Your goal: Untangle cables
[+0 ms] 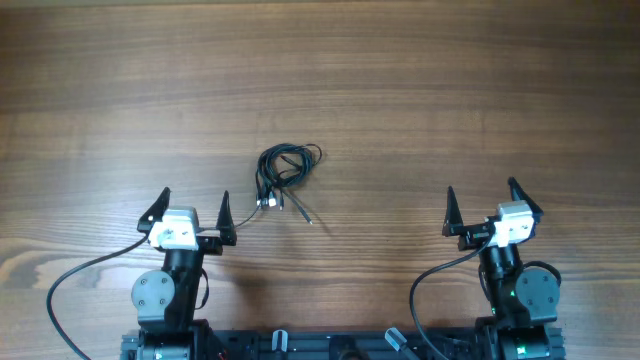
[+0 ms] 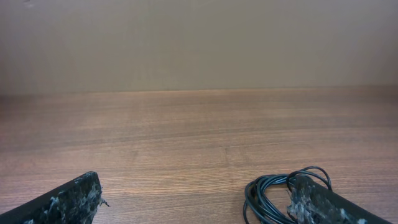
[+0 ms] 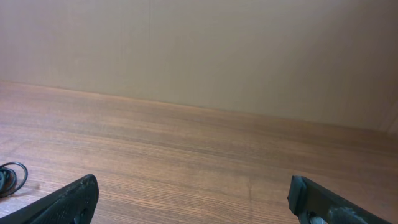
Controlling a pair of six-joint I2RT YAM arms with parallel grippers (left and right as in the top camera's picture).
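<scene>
I have both arms parked above the near edge of the brown wood-grain table (image 1: 400, 80), wrists level and claws pointing out across the boards. The left gripper (image 1: 196, 192), black-fingered on a white body, has its jaws spread wide with nothing between them. In its wrist view the two dark, scuffed fingers (image 2: 71, 200) sit at the bottom corners of the frame with wood and part of the black cable coil between. The right gripper (image 1: 480, 187) stands the same way, jaws fully apart and holding nothing, well off to the right. A thick black arm cable (image 1: 80, 275) loops from the left base across the table.

The thin black cables (image 1: 285, 170) lie as one small tangled coil on the table, ahead of the left gripper and slightly to its right, closest to its right finger. Silver-tipped plug ends stick out on the near side, and one loose end trails away. From the right wrist I only catch the coil's edge at far left (image 3: 11, 177).
</scene>
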